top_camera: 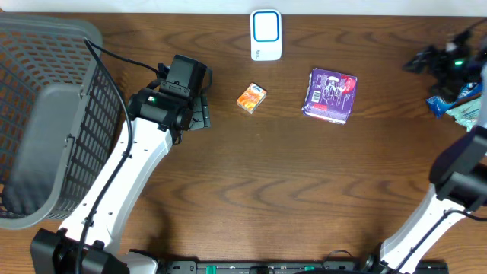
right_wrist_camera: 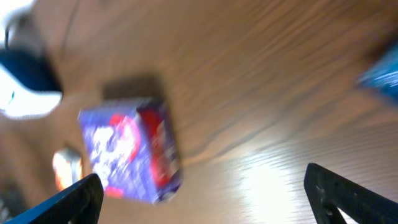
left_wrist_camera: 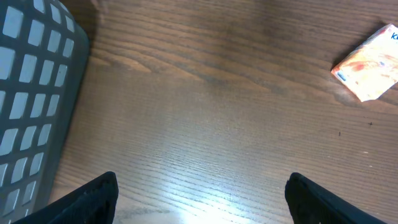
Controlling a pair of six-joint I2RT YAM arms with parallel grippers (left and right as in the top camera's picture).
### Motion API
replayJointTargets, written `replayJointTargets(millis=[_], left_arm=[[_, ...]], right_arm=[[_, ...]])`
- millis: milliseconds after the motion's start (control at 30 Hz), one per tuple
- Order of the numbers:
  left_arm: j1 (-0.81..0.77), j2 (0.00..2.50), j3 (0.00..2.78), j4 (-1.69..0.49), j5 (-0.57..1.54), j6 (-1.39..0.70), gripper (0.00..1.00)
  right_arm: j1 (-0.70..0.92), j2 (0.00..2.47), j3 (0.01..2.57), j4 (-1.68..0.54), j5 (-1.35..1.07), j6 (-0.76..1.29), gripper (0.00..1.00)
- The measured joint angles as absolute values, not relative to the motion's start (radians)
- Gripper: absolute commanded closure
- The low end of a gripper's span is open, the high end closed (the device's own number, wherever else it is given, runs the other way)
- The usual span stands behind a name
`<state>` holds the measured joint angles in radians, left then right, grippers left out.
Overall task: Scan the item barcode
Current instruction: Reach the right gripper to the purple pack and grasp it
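Blurred purple box on wooden table before wide-spread end effector.

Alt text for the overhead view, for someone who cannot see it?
A purple packet and a small orange box lie on a wooden table in front of a white scanner. The left pincer is just left of the box, and a grey basket stands at the far left.

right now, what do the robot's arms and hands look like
Both arms are white tubular links with black joints. The left arm has a thin black cable running along it and a small green light near the wrist; the right arm is built the same. The left hand and right hand are black, with dark wedge-shaped fingers.
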<state>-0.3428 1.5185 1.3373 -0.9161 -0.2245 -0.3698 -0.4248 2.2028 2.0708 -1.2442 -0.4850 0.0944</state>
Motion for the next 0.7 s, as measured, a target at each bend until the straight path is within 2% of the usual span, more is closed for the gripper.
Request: replayJointTargets(millis=[167,267,300,400,533,600,667,700], left_arm=[[-0.343,1.518,1.337,-0.916,-0.224,-0.37,0.14],[-0.343,1.518,1.337,-0.916,-0.224,-0.37,0.14],[-0.343,1.518,1.337,-0.916,-0.224,-0.37,0.14],[-0.343,1.518,1.337,-0.916,-0.224,-0.37,0.14],[-0.343,1.518,1.337,-0.916,-0.224,-0.37,0.14],[-0.343,1.518,1.337,-0.916,-0.224,-0.37,0.14],[-0.343,1.518,1.337,-0.916,-0.224,-0.37,0.14],[-0.343,1.518,1.337,-0.916,-0.224,-0.37,0.14]], right_arm=[[-0.324,2.203,1.915,-1.223,-0.537,0.074,0.01],[-0.284,2.203,1.798,-1.128,-0.595,0.064,0.02],[-0.275,2.204,1.762,-1.093,-0.618,0.063,0.04],[-0.26,2.204,1.655,-0.97,-0.697,0.059,0.19],[-0.258,2.206,1.552,-0.849,-0.75,0.082,0.31],[-0.26,2.206,1.518,-0.809,-0.779,0.089,0.41],[-0.262,2.206,1.504,-0.784,-0.795,0.091,0.74],[-0.262,2.206,1.498,-0.781,-0.806,0.098,0.87]])
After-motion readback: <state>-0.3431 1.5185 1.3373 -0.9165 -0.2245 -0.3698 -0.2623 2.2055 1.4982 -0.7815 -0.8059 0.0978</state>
